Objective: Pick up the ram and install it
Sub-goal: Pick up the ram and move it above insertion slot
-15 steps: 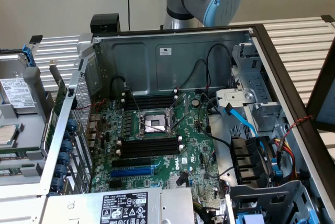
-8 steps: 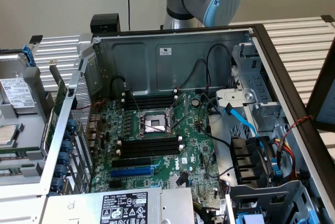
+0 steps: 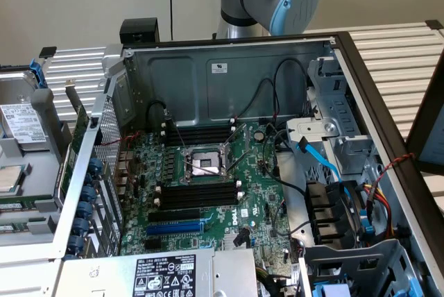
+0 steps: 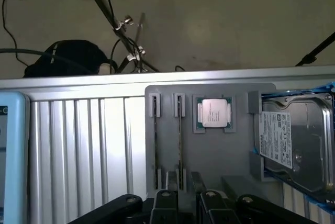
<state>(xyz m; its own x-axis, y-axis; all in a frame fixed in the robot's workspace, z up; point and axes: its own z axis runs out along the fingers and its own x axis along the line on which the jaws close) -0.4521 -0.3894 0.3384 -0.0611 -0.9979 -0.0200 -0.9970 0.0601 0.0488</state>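
Claw (image 4: 186, 209), grip state impossible to tell, hangs at the gray holder's (image 4: 209, 156) edge, where the ram (image 4: 180, 140) stands edgewise beside a processor (image 4: 213, 113).

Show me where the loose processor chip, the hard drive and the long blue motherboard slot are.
loose processor chip (image 4: 213, 113), wrist view, centre of its metal lid.
hard drive (image 4: 294, 149), wrist view, metal cover beside the label.
long blue slot (image 3: 175, 228), exterior view, middle of its length.
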